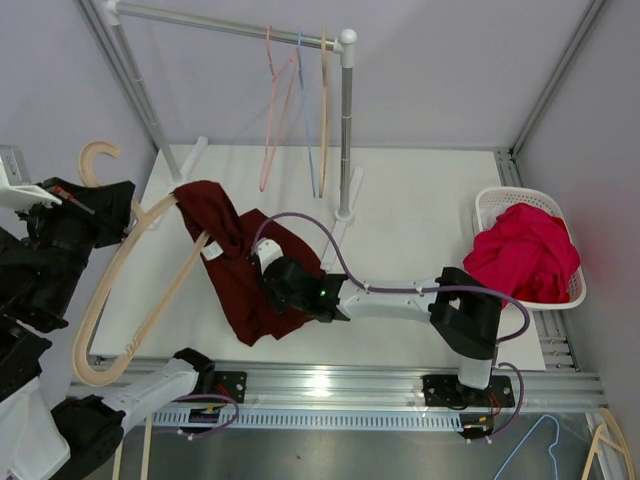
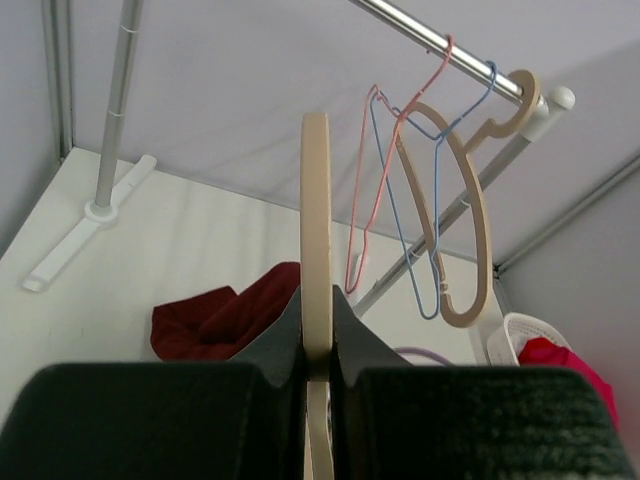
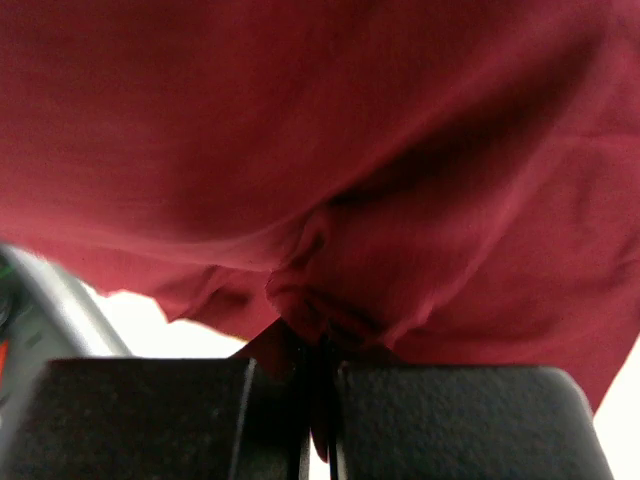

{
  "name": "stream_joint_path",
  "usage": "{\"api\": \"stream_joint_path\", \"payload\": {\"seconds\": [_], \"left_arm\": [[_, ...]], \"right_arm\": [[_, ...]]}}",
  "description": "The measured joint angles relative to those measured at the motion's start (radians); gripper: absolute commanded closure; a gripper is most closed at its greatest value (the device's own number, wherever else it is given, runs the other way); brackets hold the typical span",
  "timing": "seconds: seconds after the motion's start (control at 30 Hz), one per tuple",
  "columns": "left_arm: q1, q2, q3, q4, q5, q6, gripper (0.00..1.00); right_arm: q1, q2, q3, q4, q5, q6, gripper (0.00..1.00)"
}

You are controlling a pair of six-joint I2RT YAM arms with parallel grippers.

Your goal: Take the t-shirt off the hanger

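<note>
A dark red t-shirt (image 1: pixel 235 260) hangs by one part over the right end of a large beige wooden hanger (image 1: pixel 120 290) and trails down onto the white table. My left gripper (image 1: pixel 122 213) is shut on the hanger near its neck. In the left wrist view the hanger (image 2: pixel 316 220) stands edge-on between the two fingers, with the t-shirt (image 2: pixel 220 325) behind it. My right gripper (image 1: pixel 277 277) is low over the table, shut on a bunched fold of the t-shirt (image 3: pixel 350 150). The cloth is pinched between its jaws (image 3: pixel 318 370).
A clothes rack (image 1: pixel 347 130) stands at the back of the table with pink, blue and beige hangers (image 1: pixel 295 110) on its rail. A white basket (image 1: pixel 520 192) holding bright red clothes (image 1: pixel 522 255) sits at the right edge. More hangers (image 1: pixel 545 450) lie below the table's near rail.
</note>
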Motion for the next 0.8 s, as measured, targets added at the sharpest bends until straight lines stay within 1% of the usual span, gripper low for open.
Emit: {"api": "stream_joint_path", "payload": {"seconds": [0.13, 0.3, 0.33, 0.37, 0.43, 0.47, 0.67, 0.8], "left_arm": [[0.0, -0.007, -0.002, -0.043, 0.059, -0.003, 0.99], [0.0, -0.005, -0.068, -0.069, 0.075, -0.002, 0.99], [0.0, -0.006, -0.082, -0.07, 0.075, -0.002, 0.99], [0.0, -0.008, -0.095, -0.072, 0.074, -0.002, 0.99], [0.0, -0.012, -0.101, -0.079, 0.067, 0.001, 0.99], [0.0, -0.013, -0.1, -0.079, 0.061, 0.002, 0.99], [0.0, -0.04, -0.043, -0.082, -0.027, 0.035, 0.99], [0.0, -0.064, -0.032, -0.069, -0.1, 0.071, 0.99]], "right_arm": [[-0.06, 0.06, 0.059, -0.033, -0.002, 0.001, 1.0], [-0.063, 0.106, 0.133, -0.074, 0.002, -0.008, 1.0], [-0.063, 0.12, 0.154, -0.082, 0.005, -0.01, 0.98], [-0.061, 0.134, 0.172, -0.089, 0.008, -0.011, 0.78], [-0.06, 0.167, 0.2, -0.098, 0.011, -0.009, 0.22], [-0.06, 0.181, 0.206, -0.101, 0.01, -0.01, 0.01], [-0.06, 0.262, 0.217, -0.136, -0.001, -0.025, 0.0], [-0.059, 0.323, 0.289, -0.18, -0.022, -0.028, 0.0]]}}
